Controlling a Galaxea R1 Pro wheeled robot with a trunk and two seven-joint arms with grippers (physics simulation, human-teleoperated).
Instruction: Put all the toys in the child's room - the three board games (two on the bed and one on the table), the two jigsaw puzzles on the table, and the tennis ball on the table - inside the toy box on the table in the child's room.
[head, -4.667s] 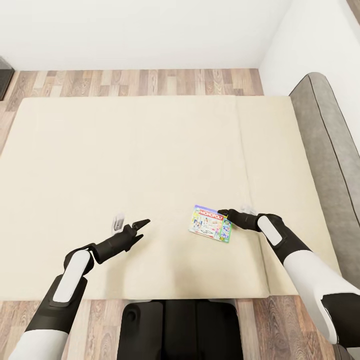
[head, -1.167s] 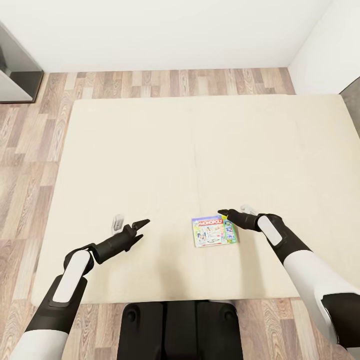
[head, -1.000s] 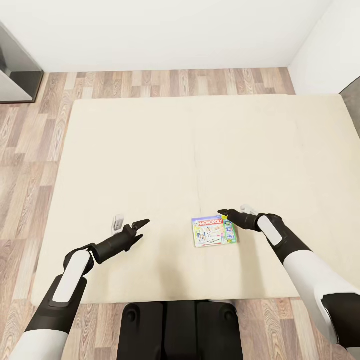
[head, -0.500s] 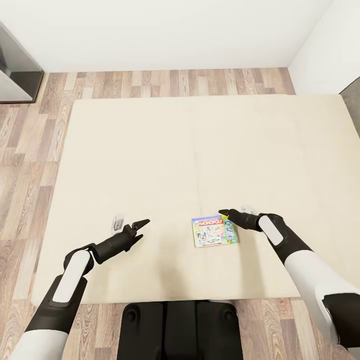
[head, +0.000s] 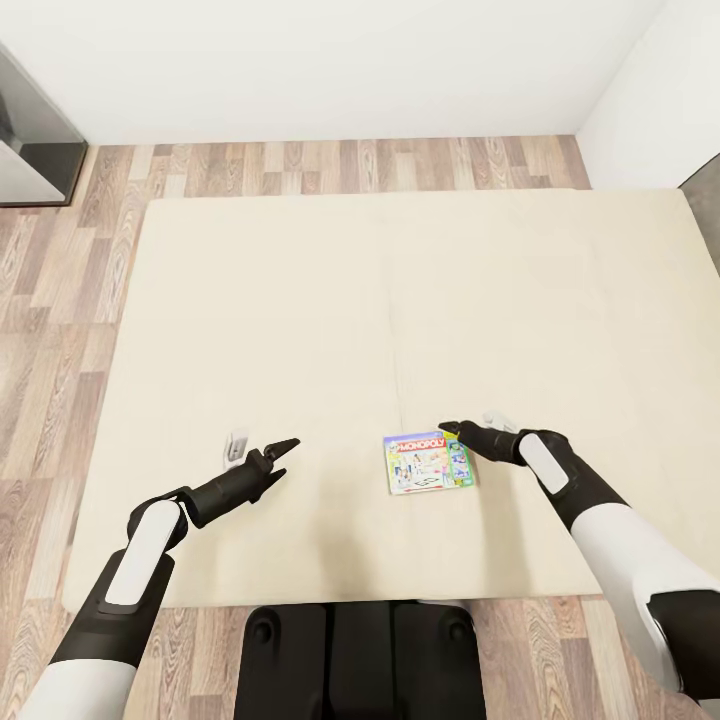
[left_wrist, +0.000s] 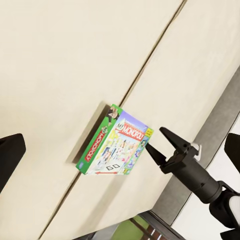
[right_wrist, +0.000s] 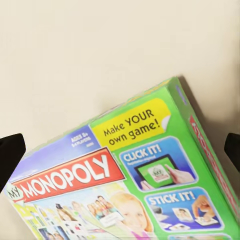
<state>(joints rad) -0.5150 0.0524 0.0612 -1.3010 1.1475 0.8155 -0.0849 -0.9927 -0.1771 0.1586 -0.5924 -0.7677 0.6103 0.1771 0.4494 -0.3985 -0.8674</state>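
Note:
One of the board games, a green and white Monopoly box (head: 428, 462) (left_wrist: 114, 146) (right_wrist: 130, 190), lies flat on the beige mattress of the bed (head: 300, 300), near its front edge. My right gripper (head: 468, 425) (left_wrist: 155, 140) is open and sits just over the box's far right corner, with nothing between its fingers. The left gripper (head: 262, 448) is open too, hovering above bare mattress well to the left of the box. The table and toy box are out of view.
Wood-plank floor (head: 60, 300) runs around the bed's left and far sides, with a white wall behind. A dark grey piece of furniture (head: 25, 130) stands at the far left. A grey strip of headboard (head: 706, 175) shows at the right edge. My base (head: 360, 655) is against the bed's front edge.
Since the oldest frame the whole view has swung, so the headboard has slid almost out at the right. Over the last second the right gripper has crept slightly right; the box has not moved.

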